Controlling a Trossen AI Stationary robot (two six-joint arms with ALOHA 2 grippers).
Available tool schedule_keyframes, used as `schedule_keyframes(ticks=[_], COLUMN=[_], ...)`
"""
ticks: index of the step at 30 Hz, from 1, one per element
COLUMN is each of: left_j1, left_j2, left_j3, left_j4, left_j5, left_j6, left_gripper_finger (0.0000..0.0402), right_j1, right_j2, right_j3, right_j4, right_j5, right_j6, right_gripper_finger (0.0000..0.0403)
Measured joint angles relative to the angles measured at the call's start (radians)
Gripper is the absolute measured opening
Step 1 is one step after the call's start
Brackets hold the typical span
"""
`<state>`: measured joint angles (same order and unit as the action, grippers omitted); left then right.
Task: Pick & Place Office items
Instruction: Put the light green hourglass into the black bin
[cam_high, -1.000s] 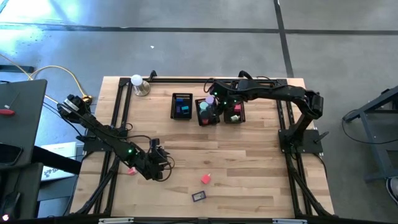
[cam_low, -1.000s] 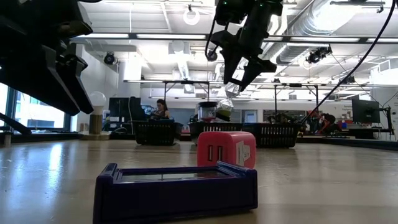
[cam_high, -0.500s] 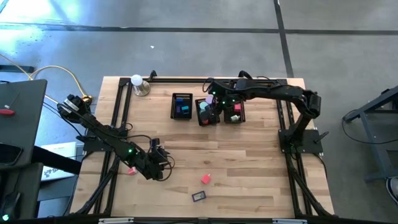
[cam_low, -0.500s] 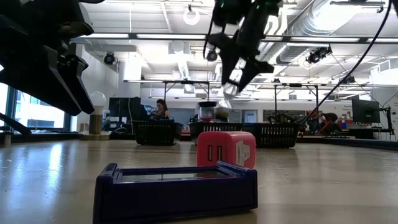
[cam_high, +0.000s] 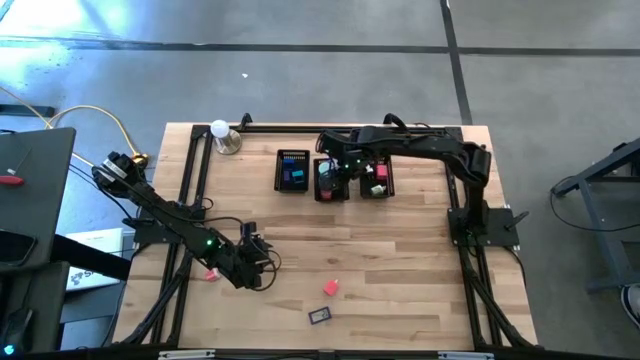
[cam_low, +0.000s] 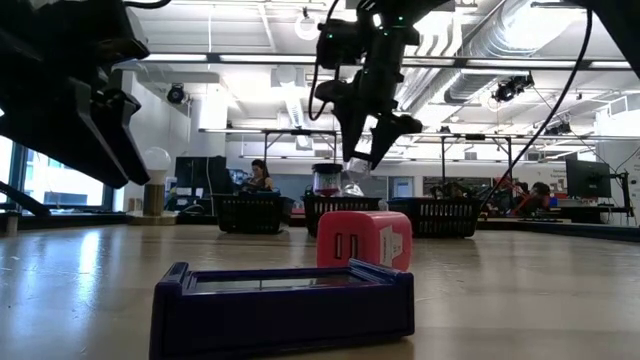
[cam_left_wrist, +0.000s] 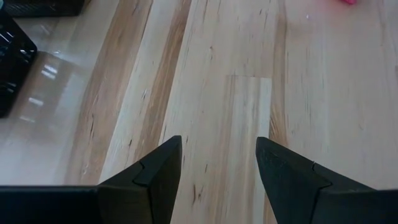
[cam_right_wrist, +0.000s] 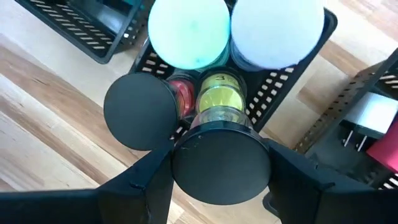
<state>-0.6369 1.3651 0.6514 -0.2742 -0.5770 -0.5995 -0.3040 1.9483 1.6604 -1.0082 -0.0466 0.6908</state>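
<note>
From above, the right gripper (cam_high: 331, 168) hangs over the middle mesh bin (cam_high: 320, 192) at the back of the table (cam_high: 400, 260), the place where sorted pieces collect. The left bin (cam_high: 292, 171) holds a blue piece and the right bin (cam_high: 377, 178) a pink and a white one. The left gripper (cam_high: 256, 262) waits low over the front left of the table, just beside a pink block (cam_high: 211, 273). A pink cube (cam_high: 331, 288) and a dark blue tray-like piece (cam_high: 320, 316) lie well apart from the bins near the front edge, not yet sorted.

At table height, the dark blue piece (cam_low: 282, 300) sits nearest with the pink cube (cam_low: 364, 241) just behind it — both untouched. The right gripper (cam_low: 362, 150) hangs above the far row of bins with a small clear item at its fingertips.

The left wrist view shows its fingers (cam_left_wrist: 155, 171) parted with only bare wood between them, grasping nothing; a sliver of a pink piece (cam_left_wrist: 348, 2) peeks in at the frame edge.

The right wrist view shows why that arm is there: its fingers (cam_right_wrist: 152, 180) are clenched on a capped container (cam_right_wrist: 220, 149) — black lid, clear body with yellow inside. It is held directly over the middle bin (cam_right_wrist: 283, 87), which already holds other round containers, probably so it drops among its like.
</note>
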Motion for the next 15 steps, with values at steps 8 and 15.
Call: schedule_keyframes(ticks=[8, 15], left_j1=[-0.003, -0.003], left_j2=[0.0, 0.0], left_j3=[0.0, 0.0], left_j4=[-0.013, -0.012], left_j5=[0.0, 0.01], left_j6=[0.0, -0.003], left_gripper_finger=[0.0197, 0.0197], right_j1=[-0.019, -0.019], right_j2=[0.003, 0.003], right_j3=[0.001, 0.001], right_j4=[-0.007, 0.005], right_j5=[-0.033, -0.034], right_j6=[0.026, 0.039], right_gripper_finger=[0.0223, 0.0233])
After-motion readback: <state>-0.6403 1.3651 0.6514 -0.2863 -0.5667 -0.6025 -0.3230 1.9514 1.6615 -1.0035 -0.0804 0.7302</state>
